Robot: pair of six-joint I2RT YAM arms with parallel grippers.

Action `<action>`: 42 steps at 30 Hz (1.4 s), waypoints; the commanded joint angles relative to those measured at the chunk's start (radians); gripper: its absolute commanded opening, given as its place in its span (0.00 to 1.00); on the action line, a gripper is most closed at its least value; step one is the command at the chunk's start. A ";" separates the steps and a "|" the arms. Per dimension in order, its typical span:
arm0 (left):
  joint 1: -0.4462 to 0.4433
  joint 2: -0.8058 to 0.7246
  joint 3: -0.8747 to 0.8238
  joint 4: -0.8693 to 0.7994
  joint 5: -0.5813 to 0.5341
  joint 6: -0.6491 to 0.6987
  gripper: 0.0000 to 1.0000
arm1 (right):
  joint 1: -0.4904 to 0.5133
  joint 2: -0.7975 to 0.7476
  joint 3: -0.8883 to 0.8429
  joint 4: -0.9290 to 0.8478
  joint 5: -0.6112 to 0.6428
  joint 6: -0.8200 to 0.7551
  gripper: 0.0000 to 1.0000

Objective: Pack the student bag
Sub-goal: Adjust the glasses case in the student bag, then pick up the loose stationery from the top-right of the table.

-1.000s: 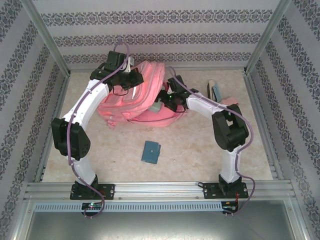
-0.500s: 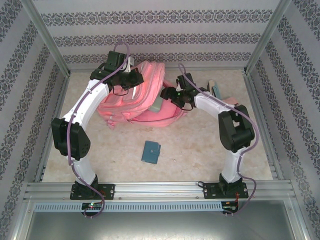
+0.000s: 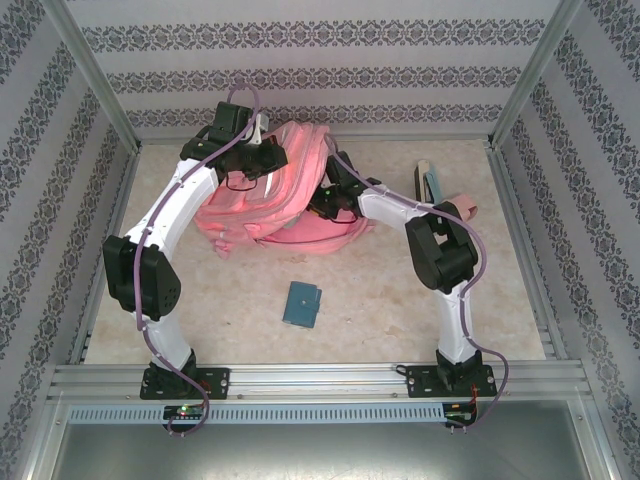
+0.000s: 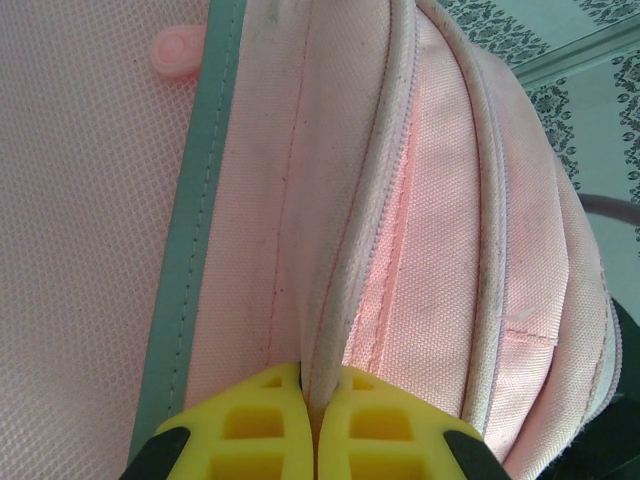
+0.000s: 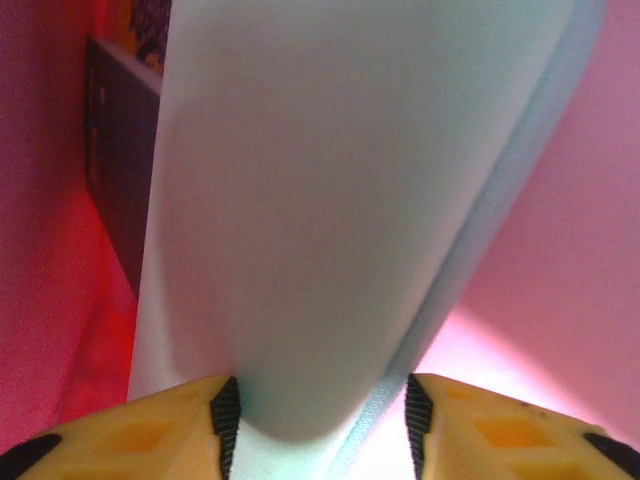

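Note:
The student bag point(image 3: 290, 170), a large pink backpack, lies at the back of the table. My left gripper point(image 3: 262, 150) is shut on a piped seam of the bag point(image 4: 450, 250) next to a zipper, and its yellow fingertips point(image 4: 260, 420) pinch the fabric. My right gripper point(image 3: 322, 203) reaches into the bag's opening from the right. It is half open around a pale blue soft case point(image 5: 330, 200) that touches both pads. Around the case is the pink lining of the bag point(image 5: 560, 250). A dark book point(image 5: 115, 170) stands inside at the left.
A teal notebook point(image 3: 301, 304) lies flat on the table in front of the bag. At the back right a teal book point(image 3: 430, 182) stands on edge, with a small pink item point(image 3: 462, 208) beside it. Metal frame posts and patterned walls close the table in.
My right gripper has pushed left and deeper into the bag's opening around the pale blue case, which now shows less from above. The left arm has kept still.

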 commanded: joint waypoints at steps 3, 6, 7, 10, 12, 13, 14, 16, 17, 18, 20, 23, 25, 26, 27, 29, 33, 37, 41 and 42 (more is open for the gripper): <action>0.003 -0.067 0.015 0.093 0.043 0.006 0.02 | -0.030 -0.071 -0.049 -0.014 0.003 -0.031 0.59; 0.003 -0.070 0.013 0.089 0.037 0.010 0.02 | -0.044 -0.147 -0.093 -0.063 0.033 -0.082 0.66; 0.003 -0.071 0.012 0.088 0.038 0.012 0.02 | -0.051 -0.178 -0.112 -0.082 0.048 -0.101 0.68; 0.005 -0.076 0.008 0.086 0.034 0.018 0.02 | -0.080 -0.274 -0.183 -0.113 0.085 -0.154 0.68; 0.005 -0.078 0.007 0.086 0.035 0.019 0.02 | -0.105 -0.335 -0.224 -0.146 0.122 -0.192 0.68; 0.004 -0.080 0.006 0.087 0.038 0.020 0.02 | -0.121 -0.368 -0.244 -0.160 0.141 -0.215 0.69; 0.005 -0.080 0.005 0.087 0.041 0.021 0.02 | -0.141 -0.398 -0.262 -0.173 0.161 -0.236 0.68; 0.004 -0.079 -0.001 0.089 0.050 0.019 0.02 | -0.181 -0.444 -0.291 -0.200 0.203 -0.276 0.68; 0.004 -0.081 -0.003 0.094 0.057 0.018 0.02 | -0.208 -0.460 -0.303 -0.217 0.228 -0.296 0.68; 0.004 -0.081 -0.008 0.098 0.062 0.018 0.02 | -0.230 -0.471 -0.309 -0.232 0.249 -0.311 0.67; 0.005 -0.084 -0.018 0.104 0.075 0.020 0.02 | -0.286 -0.481 -0.316 -0.260 0.301 -0.349 0.64; 0.005 -0.089 -0.033 0.116 0.095 0.023 0.02 | -0.355 -0.461 -0.305 -0.296 0.375 -0.404 0.58; 0.004 -0.091 -0.034 0.117 0.105 0.027 0.02 | -0.386 -0.432 -0.284 -0.311 0.404 -0.435 0.57; 0.004 -0.092 -0.033 0.115 0.107 0.028 0.02 | -0.402 -0.411 -0.269 -0.322 0.417 -0.450 0.56; 0.005 -0.092 -0.033 0.113 0.108 0.030 0.02 | -0.413 -0.389 -0.252 -0.335 0.428 -0.458 0.53; 0.006 -0.092 -0.030 0.108 0.112 0.034 0.02 | -0.438 -0.340 -0.209 -0.364 0.442 -0.471 0.43; 0.006 -0.090 -0.027 0.100 0.114 0.038 0.02 | -0.462 -0.271 -0.154 -0.378 0.475 -0.494 0.38; 0.004 -0.088 -0.021 0.094 0.117 0.040 0.02 | -0.474 -0.187 -0.073 -0.422 0.515 -0.528 0.38; 0.005 -0.090 -0.020 0.086 0.114 0.044 0.02 | -0.488 -0.126 -0.017 -0.437 0.506 -0.536 0.38; 0.006 -0.091 -0.020 0.084 0.113 0.046 0.02 | -0.490 -0.113 -0.004 -0.440 0.503 -0.538 0.38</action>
